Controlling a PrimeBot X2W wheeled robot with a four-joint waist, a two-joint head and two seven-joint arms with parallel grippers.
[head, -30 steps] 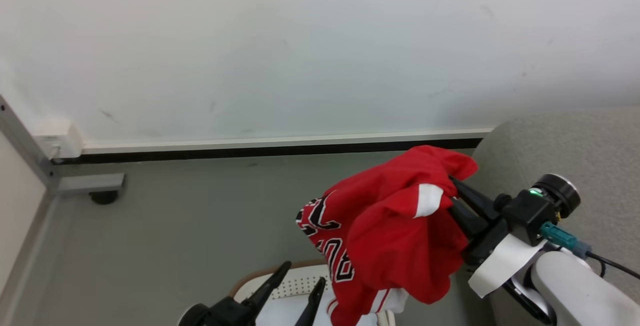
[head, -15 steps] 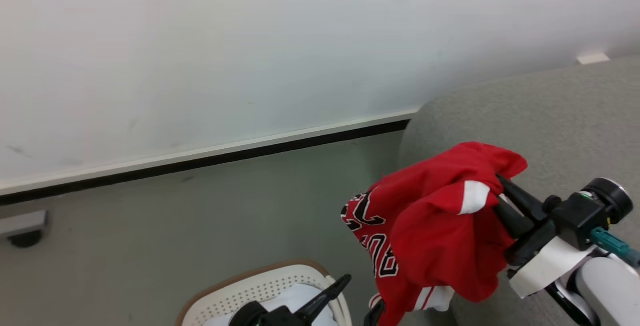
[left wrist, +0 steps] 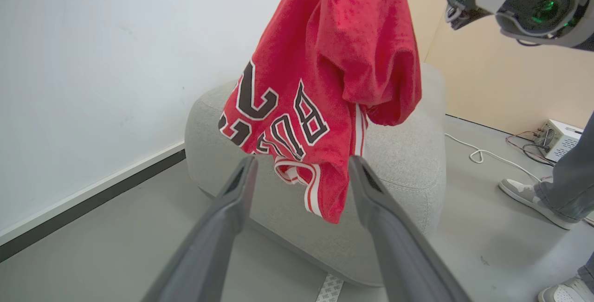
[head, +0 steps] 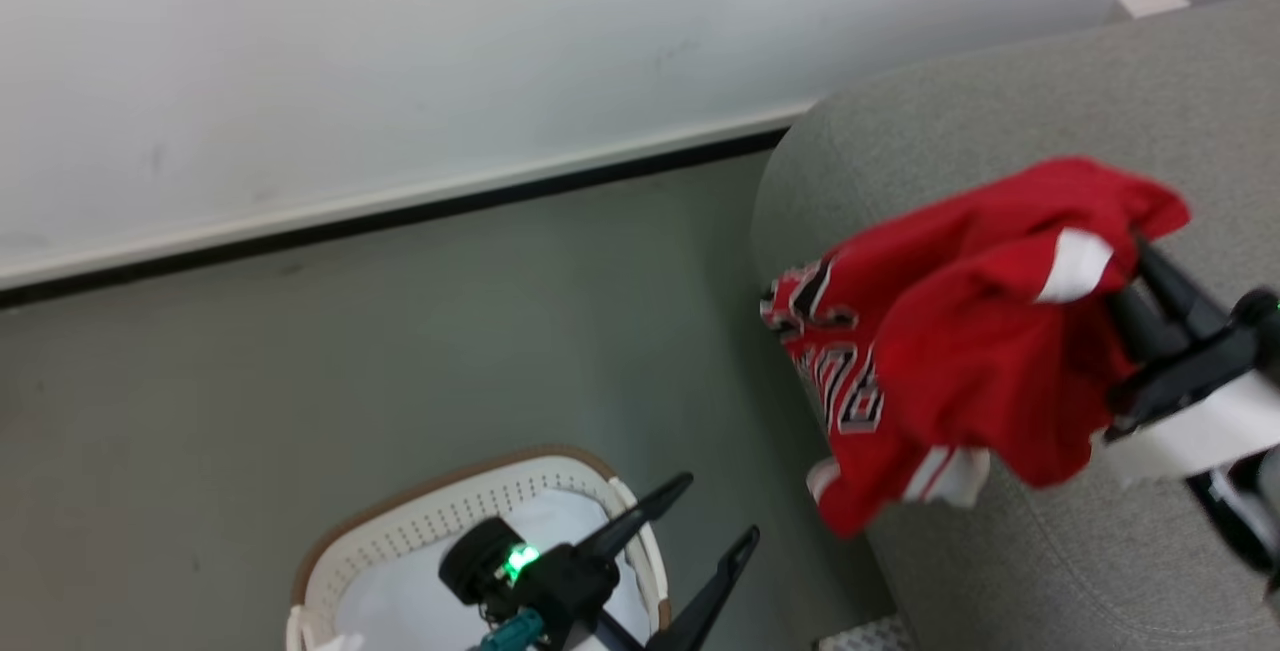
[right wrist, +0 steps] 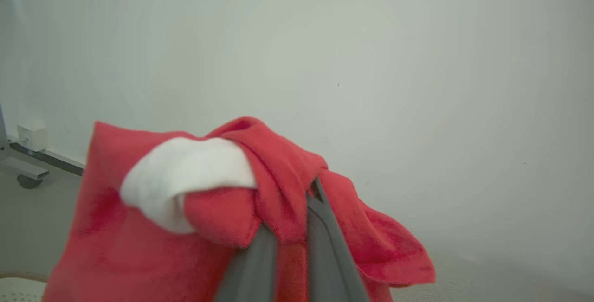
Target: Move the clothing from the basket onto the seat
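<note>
The red jersey (head: 980,331) hangs bunched from my right gripper (head: 1135,266), which is shut on its upper folds. It dangles over the rounded left edge of the light-grey seat (head: 1000,111), its lower hem just off the cushion. The right wrist view shows the fingers (right wrist: 320,228) pinched together inside the red cloth (right wrist: 185,228). My left gripper (head: 722,506) stands open and empty above the cream basket (head: 430,521). The left wrist view looks along that open gripper (left wrist: 301,163) at the hanging jersey (left wrist: 334,84) and the seat (left wrist: 403,153).
A pale cloth (head: 400,611) lies in the basket. A white wall with a dark baseboard (head: 400,216) runs behind the grey floor. A person's shoe (left wrist: 529,195) and leg stand right of the seat, near a small box (left wrist: 561,137) and cables.
The head camera has swung right, bringing more of the seat into view. My right gripper has carried the jersey from beside the seat to over its left edge. The left gripper stays open.
</note>
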